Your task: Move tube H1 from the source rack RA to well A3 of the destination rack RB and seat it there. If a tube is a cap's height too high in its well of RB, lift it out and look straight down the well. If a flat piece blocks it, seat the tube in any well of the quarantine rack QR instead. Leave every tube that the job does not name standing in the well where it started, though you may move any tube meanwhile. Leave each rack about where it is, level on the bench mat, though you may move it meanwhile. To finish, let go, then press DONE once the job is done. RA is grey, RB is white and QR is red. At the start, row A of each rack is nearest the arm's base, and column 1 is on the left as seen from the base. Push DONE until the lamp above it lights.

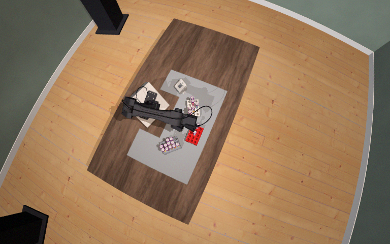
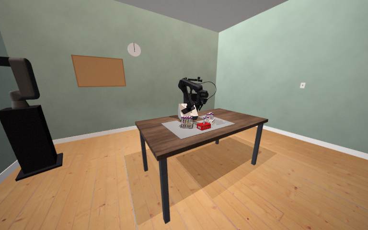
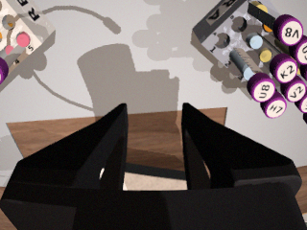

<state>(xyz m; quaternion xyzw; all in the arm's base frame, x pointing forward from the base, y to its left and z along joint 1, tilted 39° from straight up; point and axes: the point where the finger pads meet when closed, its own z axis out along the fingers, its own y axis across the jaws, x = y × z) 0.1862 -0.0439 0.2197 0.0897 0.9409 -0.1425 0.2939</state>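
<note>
My gripper (image 3: 154,113) (image 2: 199,109) is part open and empty, high above the mat. Grey rack RA (image 1: 169,152) (image 3: 230,33) holds many purple-capped tubes. In the wrist view it is upper right, with caps U8 (image 3: 263,88), H7 (image 3: 275,105), K2 (image 3: 285,70) and V2 (image 3: 295,90) readable. I cannot read an H1 cap. White rack RB (image 1: 188,103) (image 3: 40,31) holds several tubes; only its corner shows upper left in the wrist view, so well A3 cannot be checked. Red rack QR (image 1: 201,130) (image 2: 203,125) has a tube (image 1: 194,131) standing in it and another at its RB-side end.
A white box (image 1: 181,84) stands on the grey mat (image 1: 158,157), beyond RB from QR; no lit lamp can be made out. The arm's pale base plate (image 1: 164,102) is at the table's far side in the exterior view. The arm passes between RB and RA, its wrist over the edge of QR.
</note>
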